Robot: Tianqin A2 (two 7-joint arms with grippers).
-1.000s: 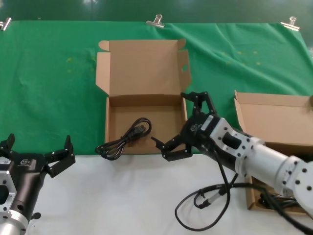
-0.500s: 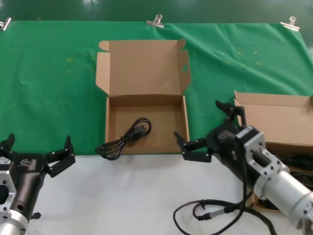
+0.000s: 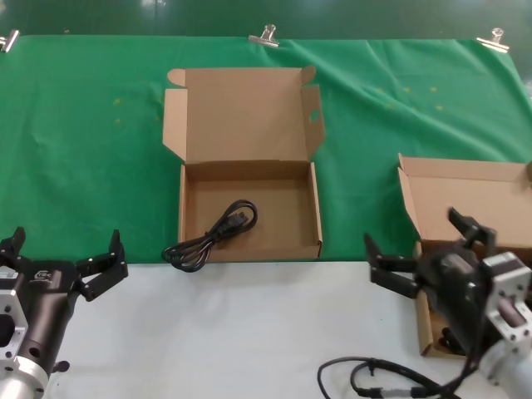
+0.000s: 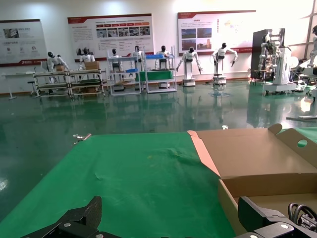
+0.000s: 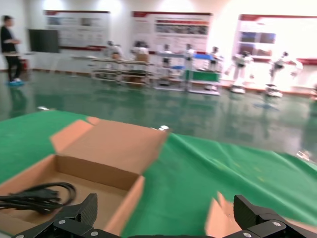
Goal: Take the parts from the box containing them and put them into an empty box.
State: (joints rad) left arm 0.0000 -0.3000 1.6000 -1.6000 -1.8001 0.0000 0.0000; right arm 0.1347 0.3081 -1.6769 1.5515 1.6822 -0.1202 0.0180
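Note:
The box with ear-flap lid [image 3: 306, 218] stands open in the middle of the green cloth. One coiled black cord [image 3: 218, 233] lies in its tray, its end draped over the front left corner. The same cord [image 5: 40, 194] and box [image 5: 104, 151] show in the right wrist view. The plain-lidded box [image 3: 465, 195] stands at the right, and dark cords [image 3: 451, 338] show in its tray behind my arm. My right gripper [image 3: 413, 237] hovers open and empty at that box's back left tray corner. My left gripper [image 3: 66, 241] rests open at the lower left.
A thick black cable [image 3: 378, 381] from my right arm loops on the white table in front. Metal clips [image 3: 264, 35] pin the green cloth [image 3: 91, 150] along the far edge. The left wrist view shows the ear-flap box [image 4: 257, 163] off to one side.
My right gripper has swung, open and empty, from the middle box's front right corner over to the right-hand box. The cord stays in the middle box. The left arm has not moved.

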